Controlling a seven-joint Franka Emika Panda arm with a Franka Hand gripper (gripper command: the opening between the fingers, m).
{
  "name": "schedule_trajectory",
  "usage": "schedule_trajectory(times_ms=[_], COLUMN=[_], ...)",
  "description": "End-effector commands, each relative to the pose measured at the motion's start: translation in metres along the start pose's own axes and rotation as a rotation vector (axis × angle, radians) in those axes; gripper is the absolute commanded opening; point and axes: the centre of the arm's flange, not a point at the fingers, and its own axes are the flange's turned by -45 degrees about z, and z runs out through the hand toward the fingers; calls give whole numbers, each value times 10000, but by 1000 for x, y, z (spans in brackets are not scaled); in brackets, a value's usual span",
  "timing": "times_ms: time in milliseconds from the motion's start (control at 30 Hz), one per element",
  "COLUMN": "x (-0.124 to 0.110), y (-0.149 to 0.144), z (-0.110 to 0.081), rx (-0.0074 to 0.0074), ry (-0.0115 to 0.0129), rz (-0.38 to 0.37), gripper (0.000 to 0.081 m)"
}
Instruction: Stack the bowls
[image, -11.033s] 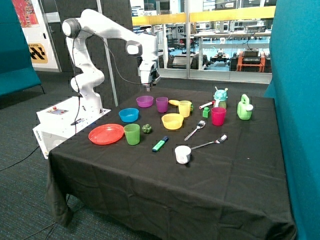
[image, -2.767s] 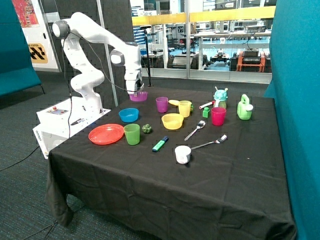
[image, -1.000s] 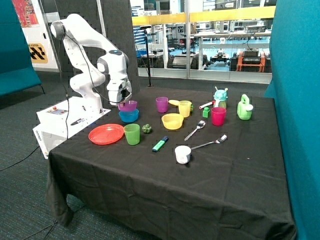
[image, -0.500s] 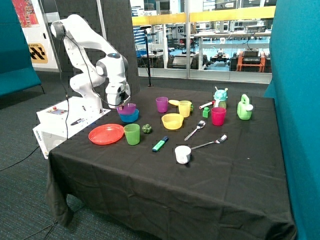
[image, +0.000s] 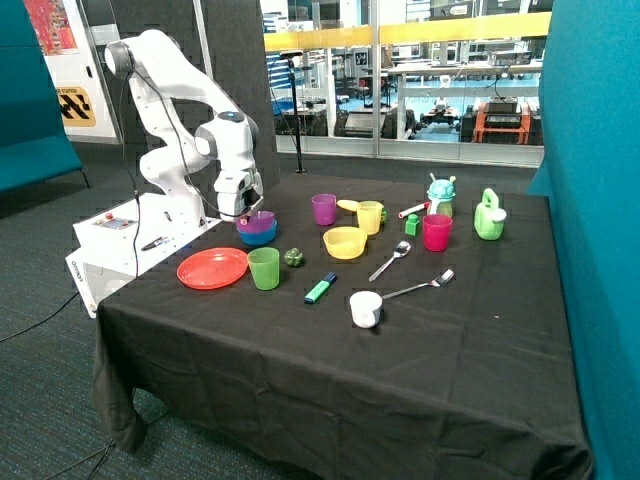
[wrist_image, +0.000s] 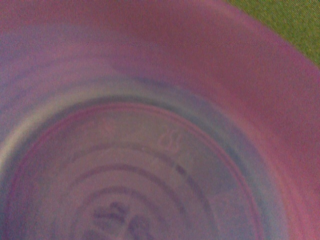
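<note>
Two bowls nested, one bowl left

The table (image: 330, 350) is crowded at the back and bare near its front edge. The gripper (image: 243, 212) is seen right over the purple bowl (image: 256, 221), which is sat inside the blue bowl (image: 258, 236). Whether the fingers are gripping cannot be told. The yellow bowl (image: 345, 241) is not yet stacked. It has cups close behind it, with open room in front.
</note>
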Motion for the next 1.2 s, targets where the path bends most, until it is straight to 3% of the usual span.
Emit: schedule_trajectory(times_ms=[0,967,1000,1167], x=[7,-1,-1,0], y=[-1,-19,-19,-19], z=[7,22,22,21], rx=[59,59,59,59], ry=[2,2,2,2], rz=[-109,-205,-187,-213], gripper=[0,4,106,419])
